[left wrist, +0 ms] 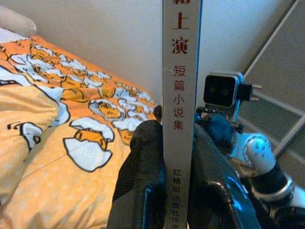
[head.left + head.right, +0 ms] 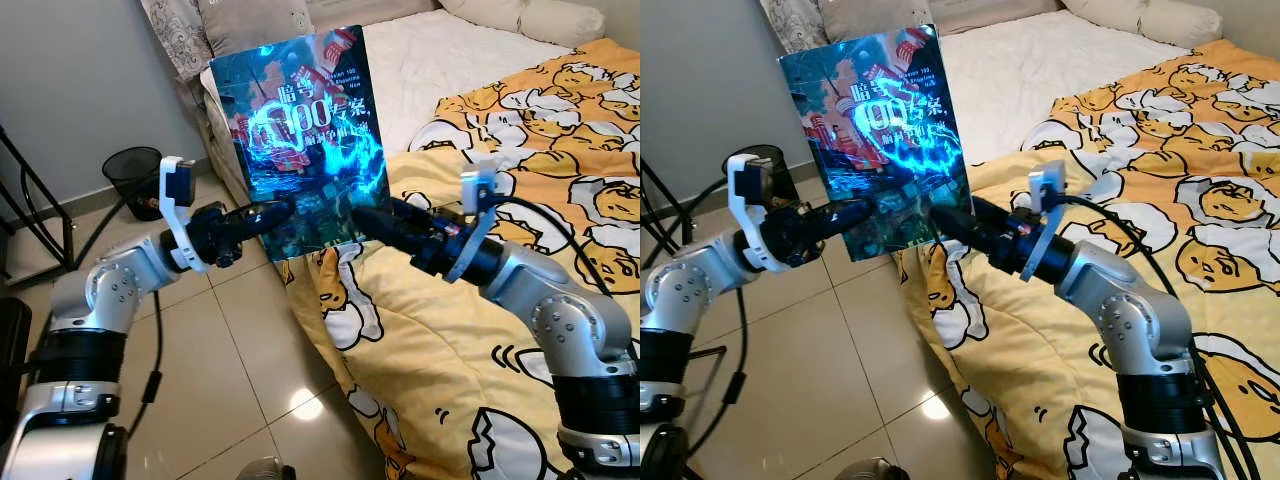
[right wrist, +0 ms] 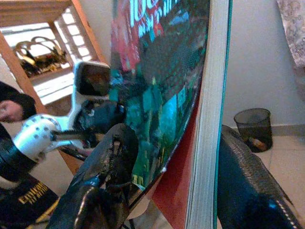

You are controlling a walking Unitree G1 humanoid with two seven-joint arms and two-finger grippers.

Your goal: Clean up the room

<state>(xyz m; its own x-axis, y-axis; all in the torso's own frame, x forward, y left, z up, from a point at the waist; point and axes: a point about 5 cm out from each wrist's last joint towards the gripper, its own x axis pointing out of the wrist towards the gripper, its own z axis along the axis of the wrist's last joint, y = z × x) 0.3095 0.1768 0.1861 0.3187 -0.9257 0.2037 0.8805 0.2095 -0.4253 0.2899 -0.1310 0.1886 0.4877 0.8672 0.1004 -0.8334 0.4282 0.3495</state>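
Note:
A glossy book (image 2: pixel 300 130) with a blue and red cover stands upright in the air beside the bed, cover toward me. My left gripper (image 2: pixel 275 213) is shut on its lower left edge. My right gripper (image 2: pixel 365 220) is shut on its lower right edge. In the left wrist view the white spine (image 1: pixel 178 95) with red characters sits squeezed between the two black fingers (image 1: pixel 143 181). In the right wrist view the page edge (image 3: pixel 207 119) runs between the fingers (image 3: pixel 112 157), one on the front cover and one behind the back cover.
A bed with a yellow cartoon duvet (image 2: pixel 520 200) and white sheet (image 2: pixel 440 60) lies to the right. A black mesh wastebasket (image 2: pixel 135 175) stands by the wall, a black frame (image 2: pixel 30 200) at the far left. A person (image 3: pixel 14 107) and wooden shelf (image 3: pixel 43 28) are behind.

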